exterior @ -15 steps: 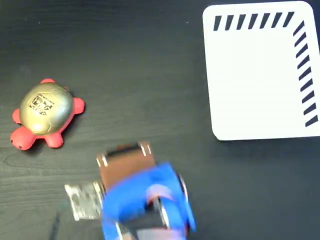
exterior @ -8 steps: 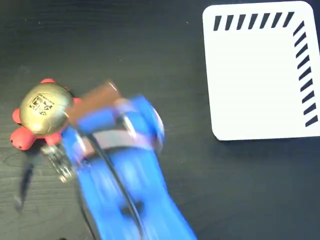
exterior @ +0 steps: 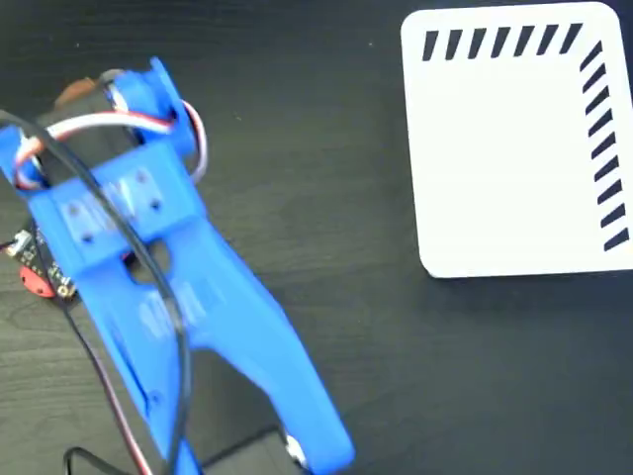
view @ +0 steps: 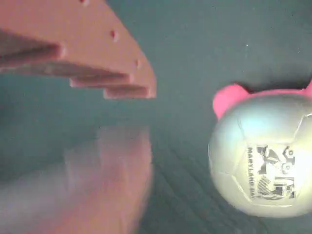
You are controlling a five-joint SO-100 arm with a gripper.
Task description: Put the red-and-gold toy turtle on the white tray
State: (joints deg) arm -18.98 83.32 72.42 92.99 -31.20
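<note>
Reaching for the toy is the step in hand, judged from both views.

Fixed view: the blue arm (exterior: 168, 287) runs from the lower centre of the frame up to the upper left, crossed by black, red and white cables. It covers nearly all of the red-and-gold toy turtle (exterior: 38, 282); only a small coral-red part shows at the left edge, beside a small circuit board on the arm. The claw itself is hidden under the arm, so its opening cannot be read here. The white tray (exterior: 495, 178) lies in the upper right on the dark desk (exterior: 326, 119), well apart from the arm, with black diagonal stripes along its top and right edges and nothing on it.

Wrist view: the claw (view: 126, 114) stands open and holds nothing. 1 coral finger (view: 73, 44) fills the upper left; the other, blurred, fills the lower left, with bare desk between them. The turtle sits at the right of the frame, outside that gap, its gold shell showing a black printed mark and 2 pink-red limbs at its top.

Next move, as a judgement: the claw must shift toward the turtle until the shell lies between the 2 fingers, then close. The domed, shiny shell could slip from an off-centre grip.
</note>
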